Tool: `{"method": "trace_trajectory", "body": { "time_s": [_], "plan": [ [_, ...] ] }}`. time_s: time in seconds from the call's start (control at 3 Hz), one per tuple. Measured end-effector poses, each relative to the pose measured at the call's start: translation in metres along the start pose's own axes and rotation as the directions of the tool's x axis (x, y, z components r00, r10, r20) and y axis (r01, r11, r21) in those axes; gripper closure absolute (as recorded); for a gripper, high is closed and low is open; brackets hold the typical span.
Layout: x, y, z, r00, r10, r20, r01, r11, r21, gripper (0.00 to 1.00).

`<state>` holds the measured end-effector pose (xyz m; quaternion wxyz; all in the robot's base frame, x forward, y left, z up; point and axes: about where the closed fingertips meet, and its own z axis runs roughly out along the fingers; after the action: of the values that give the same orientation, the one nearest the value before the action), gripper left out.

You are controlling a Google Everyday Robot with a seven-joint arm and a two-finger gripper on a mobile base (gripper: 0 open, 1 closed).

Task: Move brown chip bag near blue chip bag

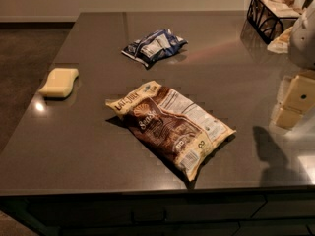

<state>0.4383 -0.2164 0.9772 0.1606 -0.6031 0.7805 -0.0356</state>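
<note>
The brown chip bag (170, 127) lies flat on the dark countertop (88, 151), near the front centre, with cream-yellow ends and a white label facing up. The blue chip bag (154, 46) lies farther back, centre-left, with bare counter between the two bags. My gripper (294, 101) is at the right edge of the view, cream-coloured, to the right of the brown bag and apart from it. It holds nothing that I can see.
A yellow sponge (59, 82) lies at the left of the counter. A black wire basket (272, 13) with packets stands at the back right corner. The counter's front edge runs just below the brown bag.
</note>
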Motion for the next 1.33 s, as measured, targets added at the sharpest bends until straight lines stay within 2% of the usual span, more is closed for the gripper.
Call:
{"method": "trace_trajectory", "body": {
  "time_s": [0.67,1.0,1.33],
  "plan": [
    [-0.009,0.0,0.008,1.0,0.018,0.004,-0.018,0.9997,-0.015,0.0],
    [-0.039,0.005,0.037,0.997,0.079,0.021,-0.078,0.9941,-0.075,0.0],
    [-0.067,0.013,0.072,0.986,0.168,0.017,-0.164,0.9767,-0.139,0.0]
  ]
}}
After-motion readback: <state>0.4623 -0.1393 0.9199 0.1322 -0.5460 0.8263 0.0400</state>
